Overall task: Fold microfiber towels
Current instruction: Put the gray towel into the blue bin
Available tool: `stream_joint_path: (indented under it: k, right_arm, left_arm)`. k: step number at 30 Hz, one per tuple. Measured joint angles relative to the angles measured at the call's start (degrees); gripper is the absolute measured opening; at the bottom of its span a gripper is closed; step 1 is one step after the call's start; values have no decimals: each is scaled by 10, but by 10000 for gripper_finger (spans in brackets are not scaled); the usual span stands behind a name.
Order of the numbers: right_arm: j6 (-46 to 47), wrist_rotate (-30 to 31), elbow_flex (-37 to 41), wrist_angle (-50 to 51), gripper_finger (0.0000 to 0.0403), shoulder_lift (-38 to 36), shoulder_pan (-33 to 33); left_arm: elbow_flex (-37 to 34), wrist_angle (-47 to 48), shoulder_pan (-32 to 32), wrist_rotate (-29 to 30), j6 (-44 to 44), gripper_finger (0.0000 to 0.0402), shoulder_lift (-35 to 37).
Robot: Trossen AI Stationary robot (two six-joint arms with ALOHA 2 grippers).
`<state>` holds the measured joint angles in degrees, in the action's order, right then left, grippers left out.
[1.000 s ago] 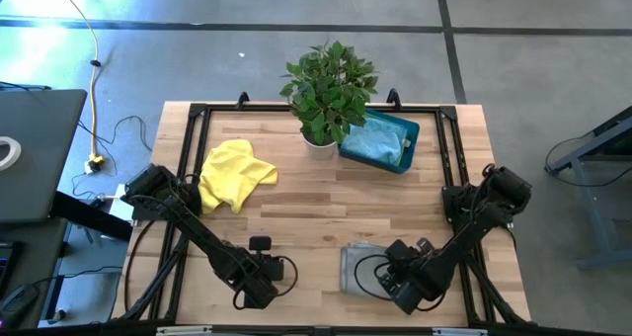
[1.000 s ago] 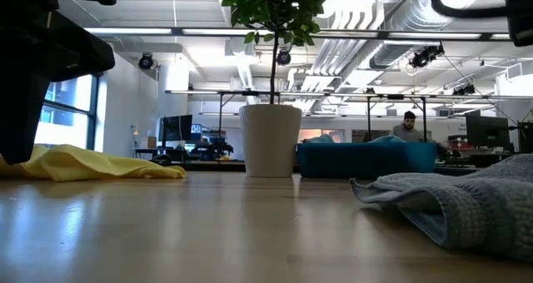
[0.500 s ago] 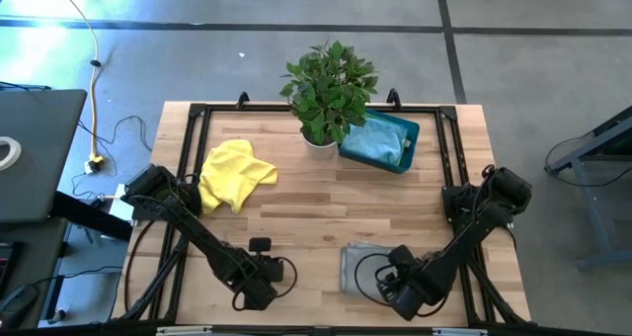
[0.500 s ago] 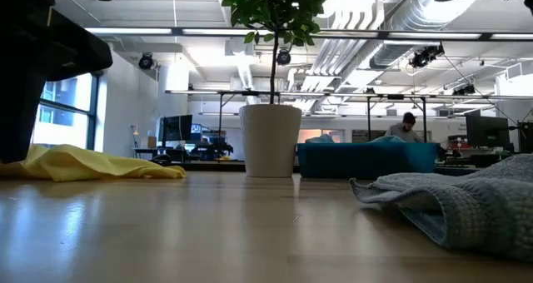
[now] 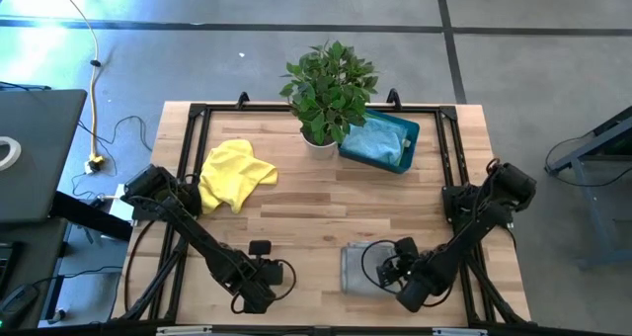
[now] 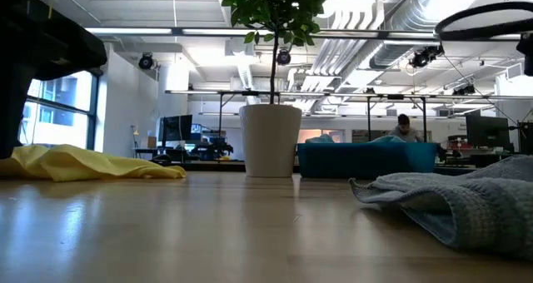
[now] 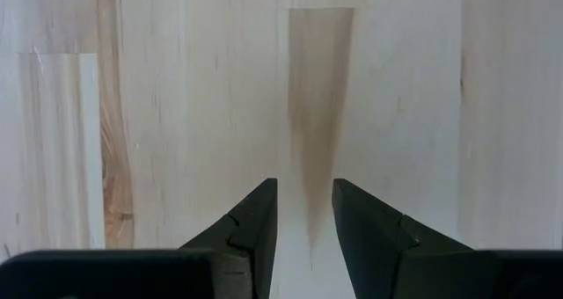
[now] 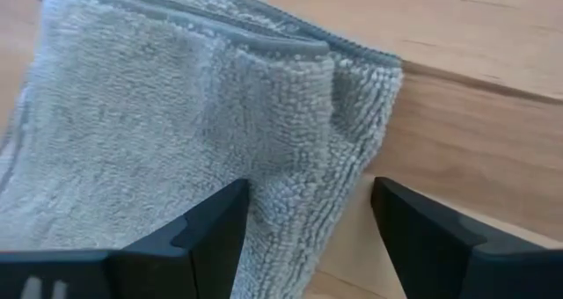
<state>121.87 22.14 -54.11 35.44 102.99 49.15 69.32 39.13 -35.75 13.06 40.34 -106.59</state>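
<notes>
A grey microfiber towel (image 5: 357,267) lies folded near the table's near edge, right of the middle. My right gripper (image 8: 308,237) hangs open over the towel's right side, pointing steeply down. One finger (image 8: 211,233) stands over the cloth (image 8: 176,114), the other (image 8: 422,233) over bare wood beside the towel's corner (image 8: 369,70). My left gripper (image 7: 305,211) is open by a narrow gap over bare wood near the near edge (image 5: 265,273), holding nothing. A yellow towel (image 5: 234,175) lies crumpled at the far left. A light blue towel (image 5: 373,138) lies in the teal bin (image 5: 407,130). My right gripper straddles the grey towel's right edge near the corner (image 8: 352,158), coming from above at a slant. Whether either finger touches the cloth, I cannot tell. The towel lies flat on the table.
A potted plant (image 5: 329,84) stands at the far middle, beside the bin. A dark metal frame (image 5: 188,158) runs along the table's left, right and far sides. Bare wood lies between the two grippers and across the table's middle (image 5: 326,208).
My right gripper has rolled about its wrist and sunk toward the grey towel, shifting slightly toward the table's far edge. The towels lie as before.
</notes>
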Motion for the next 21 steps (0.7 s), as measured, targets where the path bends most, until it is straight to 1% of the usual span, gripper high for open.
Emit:
stream_joint_path:
  k: [2,4,7,14,21]
  right_arm:
    - [-11,11,9,-19,237,-1,1]
    - [-12,8,10,-19,231,-1,0]
    - [-20,10,8,-17,208,1,0]
    - [-75,34,9,-36,124,6,-8]
    - [-79,49,16,-44,35,7,-15]
  left_arm:
    - [0,0,0,0,0,101,0]
    - [0,0,0,0,-7,101,0]
    - [0,-2,1,1,-20,101,0]
    - [0,-6,1,2,-20,101,0]
    - [0,-6,1,2,-15,101,0]
